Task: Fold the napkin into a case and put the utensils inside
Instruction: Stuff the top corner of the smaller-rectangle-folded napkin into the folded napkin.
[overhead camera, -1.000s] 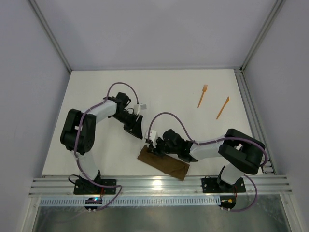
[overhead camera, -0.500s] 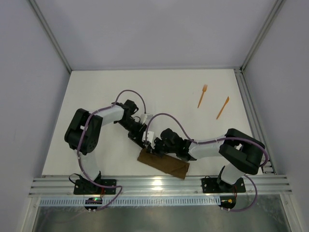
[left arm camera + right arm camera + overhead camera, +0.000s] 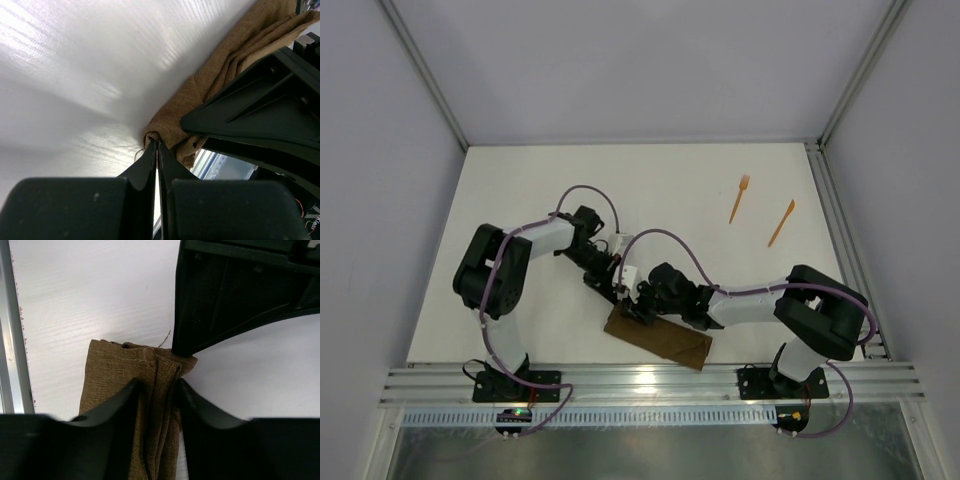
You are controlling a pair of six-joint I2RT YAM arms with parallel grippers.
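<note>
Left gripper (image 3: 156, 145), clenched: its fingertips meet on the very corner of the case (image 3: 663, 340), where the cloth bunches into a small nub and a loose thread strays onto the table (image 3: 520, 190). Right gripper (image 3: 156, 384), jaws parted: the two fingers stand astride the stacked folds at the same end of the case, with cloth between them. It looks released rather than grasping, though whether a pad brushes the layers cannot be told. The grippers sit nose to nose over that one corner, which reads as a handover, the left pinning the end so the layers do not spring apart. The case is a narrow layered strip lying obliquely near the front of the table, between the two arm bases, its far-left end under the grippers and its near-right corner just over the rail (image 3: 650, 383). At the held end the fold edges show in uneven steps, so the mouth for the utensils is probably here. The fork (image 3: 739, 198) and the pointed piece (image 3: 781, 222) lie near each other at the far right, well apart from the case. Open table lies beyond and to the left; the rail closes the near side. The crowded corner leaves the right gripper little room except to lift or back toward its base.
</note>
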